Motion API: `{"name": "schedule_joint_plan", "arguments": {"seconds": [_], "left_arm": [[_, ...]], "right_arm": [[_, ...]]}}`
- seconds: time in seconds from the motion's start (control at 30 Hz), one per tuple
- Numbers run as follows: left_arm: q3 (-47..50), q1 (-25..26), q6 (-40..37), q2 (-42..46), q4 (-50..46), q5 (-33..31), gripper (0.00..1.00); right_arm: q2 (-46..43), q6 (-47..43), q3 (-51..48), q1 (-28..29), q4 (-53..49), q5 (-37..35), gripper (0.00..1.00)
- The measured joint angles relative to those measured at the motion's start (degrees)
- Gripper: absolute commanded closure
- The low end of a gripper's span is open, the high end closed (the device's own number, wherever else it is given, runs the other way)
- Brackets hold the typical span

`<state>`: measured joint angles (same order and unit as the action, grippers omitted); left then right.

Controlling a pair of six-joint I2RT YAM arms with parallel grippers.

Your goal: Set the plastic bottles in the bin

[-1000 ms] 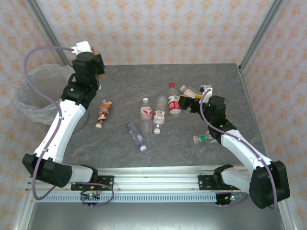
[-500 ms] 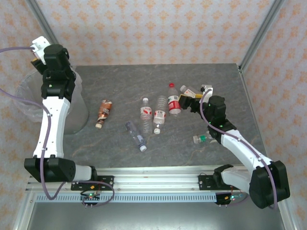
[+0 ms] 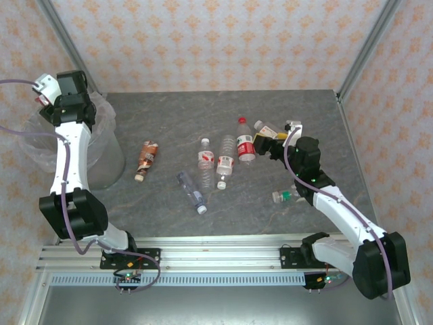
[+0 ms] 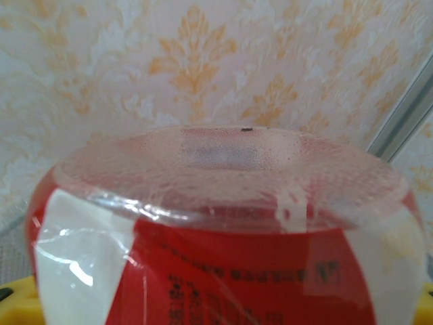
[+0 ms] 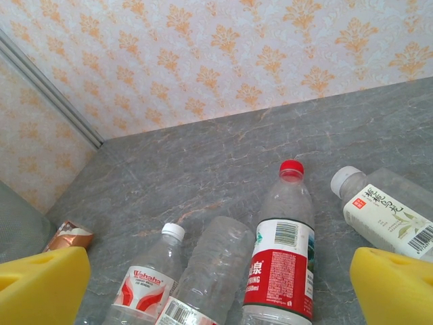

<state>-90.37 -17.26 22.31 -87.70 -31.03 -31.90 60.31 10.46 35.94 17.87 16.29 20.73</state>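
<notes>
The left hand [image 3: 46, 97] is clenched on a red-labelled bottle [image 4: 223, 271]. In the wrist view, its round, dimpled clear base bulges toward the lens, with glossy red-and-white film wrapped below. Only slivers of the yellow foam pads [image 4: 11, 294] show at the bottom corners, and the cap end is cut off. From above, this hand hangs over the far rim of the bin [image 3: 101, 162], a round translucent tub lined with a crinkly clear bag. The bottle itself is hard to make out there.

The right hand [image 3: 272, 139] is released, its yellow pads [image 5: 40, 284] spread wide above the grey, marbled desk [image 3: 203, 112]. Between them lie a red-capped bottle [image 5: 284, 250], a clear ribbed bottle [image 5: 211, 267] with its base facing away from the lens, and a white-capped bottle [image 5: 150, 284]. A pale-labelled bottle [image 5: 385, 213] lies just beside the right pad, its lower end cut off.

Farther left on the desk lie a bluish, white-capped bottle [image 3: 191, 191] and a crumpled brown-labelled bottle [image 3: 145, 159], well apart from the bin. A green-labelled bottle [image 3: 284, 196] is half hidden under the right arm.
</notes>
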Motion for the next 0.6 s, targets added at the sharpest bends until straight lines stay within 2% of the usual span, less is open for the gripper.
{"name": "schedule_joint_plan", "arguments": {"seconds": [0.17, 0.27, 0.6], "left_arm": [[0.57, 0.0, 3.04, -1.84, -2.97, 3.04, 0.43], [0.96, 0.0, 4.35, -3.69, -4.09, 5.01, 0.39], [2.36, 0.0, 9.75, -8.11, -8.57, 8.2, 0.36]], "right_arm": [[-0.63, -0.02, 0.0, 0.0, -1.31, 0.02, 0.01], [-1.4, -0.07, -0.07, 0.0, -2.21, 0.02, 0.01], [-1.79, -0.26, -0.11, 0.0, -3.5, 0.0, 0.01]]}}
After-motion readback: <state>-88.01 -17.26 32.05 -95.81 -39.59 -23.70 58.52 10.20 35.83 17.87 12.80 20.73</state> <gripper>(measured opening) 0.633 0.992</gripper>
